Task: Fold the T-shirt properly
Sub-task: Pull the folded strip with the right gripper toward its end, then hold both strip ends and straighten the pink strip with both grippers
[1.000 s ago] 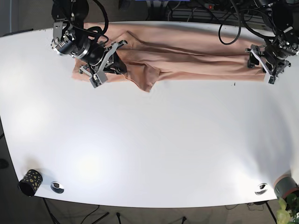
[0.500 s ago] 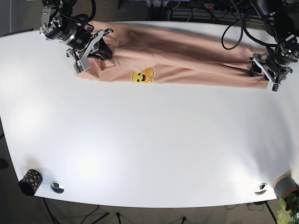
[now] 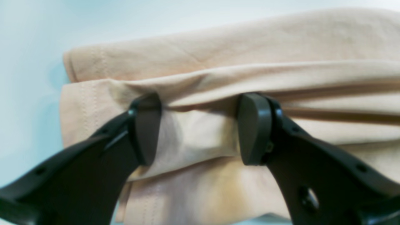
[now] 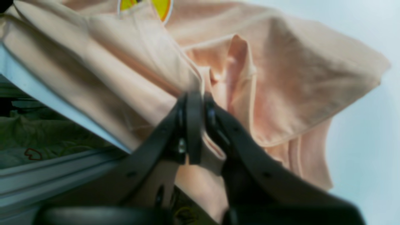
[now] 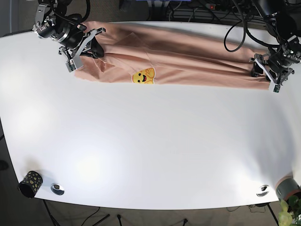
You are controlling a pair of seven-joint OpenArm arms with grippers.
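Note:
The peach T-shirt point(image 5: 188, 54) lies stretched in a long band along the table's far edge, its yellow smiley print point(image 5: 143, 76) facing up. My right gripper point(image 4: 201, 123) is shut on a bunched fold of the shirt near the table's edge; in the base view that right gripper point(image 5: 93, 49) is at the shirt's left end. At the shirt's other end, my left gripper point(image 3: 200, 129) is open, and its fingertips point(image 3: 147, 128) press down astride a fold of the T-shirt point(image 3: 218, 53). In the base view the left gripper point(image 5: 261, 67) is at the far right.
A black cup with gold dots point(image 5: 30, 183) stands at the near left corner beside a metal disc point(image 5: 57, 189). Another disc point(image 5: 262, 190) and a grey pot point(image 5: 288, 188) are at the near right. Cables point(image 5: 225, 14) hang behind the white table point(image 5: 155, 141).
My right gripper has pulled the shirt's left end up and to the left. The bunched cloth has spread flatter and the smiley print now shows. The left gripper has barely moved.

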